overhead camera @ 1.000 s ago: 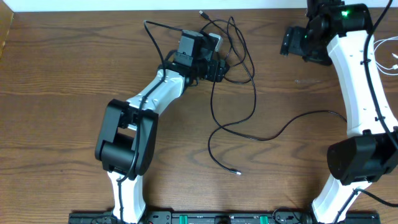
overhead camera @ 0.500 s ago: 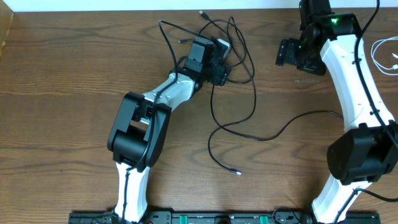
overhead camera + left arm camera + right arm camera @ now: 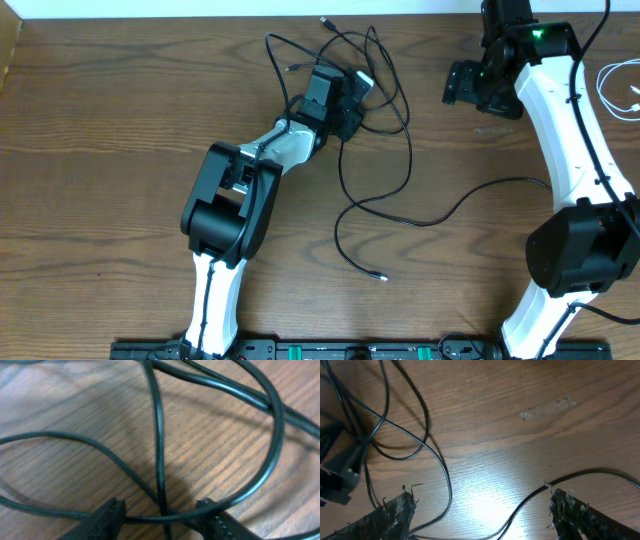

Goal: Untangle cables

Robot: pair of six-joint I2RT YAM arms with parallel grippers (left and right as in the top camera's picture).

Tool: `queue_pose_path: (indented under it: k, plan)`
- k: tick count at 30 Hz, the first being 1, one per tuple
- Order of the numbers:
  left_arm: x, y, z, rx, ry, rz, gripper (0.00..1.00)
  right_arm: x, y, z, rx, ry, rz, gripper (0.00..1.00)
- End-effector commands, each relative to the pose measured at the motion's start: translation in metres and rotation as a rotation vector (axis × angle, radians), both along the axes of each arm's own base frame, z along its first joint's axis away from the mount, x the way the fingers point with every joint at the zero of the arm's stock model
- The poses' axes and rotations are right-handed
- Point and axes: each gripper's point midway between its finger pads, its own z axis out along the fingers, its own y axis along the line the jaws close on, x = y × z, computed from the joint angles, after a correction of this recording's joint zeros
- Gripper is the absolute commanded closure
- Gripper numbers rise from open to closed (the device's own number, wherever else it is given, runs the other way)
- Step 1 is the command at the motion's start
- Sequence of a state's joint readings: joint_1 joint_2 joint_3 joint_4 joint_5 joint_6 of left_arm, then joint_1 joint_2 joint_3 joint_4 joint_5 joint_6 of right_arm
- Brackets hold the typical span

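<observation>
Left gripper (image 3: pixel 160 510) has pushed deeper into the black cables (image 3: pixel 159 435), jaws apart astride crossing strands running away from it; right gripper (image 3: pixel 481 500), jaws wide, hangs well apart.

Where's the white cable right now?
Overhead view: white cable at the far right edge, beyond the right arm, apart from the black cables at the left claw.

Even overhead light; glare on table (image 3: pixel 485 505); left wrist view blurred.

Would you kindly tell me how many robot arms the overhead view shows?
2: the left arm reaches into the black cables; the right arm stands along the right side. None hidden.
</observation>
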State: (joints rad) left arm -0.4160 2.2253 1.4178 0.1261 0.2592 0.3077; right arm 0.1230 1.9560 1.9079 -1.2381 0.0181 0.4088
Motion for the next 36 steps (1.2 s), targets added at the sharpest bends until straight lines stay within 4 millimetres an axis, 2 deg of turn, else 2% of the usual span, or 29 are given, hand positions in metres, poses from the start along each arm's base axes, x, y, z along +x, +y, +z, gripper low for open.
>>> queue_pose_path:
  k: [1,2,3,7,10,14,21,28,29,32,34,36]
  plan:
    - [0.005,-0.003,0.001,-0.005,-0.032,-0.007,0.78,-0.001,0.002,0.001,-0.001,-0.005,0.017,0.16]
    - [0.006,-0.004,0.004,-0.009,-0.042,-0.007,0.89,0.0,0.002,0.001,0.0,-0.006,0.017,0.16]
    - [0.008,-0.004,0.007,-0.013,-0.052,-0.006,0.93,0.0,0.002,0.001,0.0,-0.008,0.017,0.16]
    - [0.011,-0.005,0.029,-0.03,-0.088,-0.005,0.93,0.002,0.008,0.002,0.019,-0.018,0.028,0.16]
    - [0.011,-0.001,0.06,-0.058,-0.106,0.017,0.93,0.006,0.018,0.004,0.044,-0.038,0.048,0.15]
    - [-0.001,0.01,0.118,-0.108,-0.103,0.064,0.93,0.011,0.033,0.007,0.058,-0.069,0.079,0.14]
    - [-0.057,0.034,0.231,-0.161,-0.15,0.048,0.93,0.017,0.06,0.011,0.061,-0.115,0.154,0.12]
    - [-0.093,0.066,0.336,-0.241,-0.354,0.073,0.93,0.017,0.079,0.013,0.072,-0.134,0.211,0.11]
    - [-0.098,0.074,0.355,-0.258,-0.402,0.084,0.93,0.016,0.086,0.014,0.093,-0.14,0.248,0.11]
    - [-0.105,0.093,0.385,-0.281,-0.485,0.115,0.93,0.012,0.119,0.021,0.209,-0.168,0.425,0.14]
    - [-0.107,0.105,0.395,-0.29,-0.509,0.14,0.93,0.004,0.149,0.032,0.316,-0.206,0.603,0.16]
    - [-0.107,0.112,0.398,-0.306,-0.505,0.166,0.93,-0.004,0.17,0.041,0.395,-0.241,0.741,0.16]
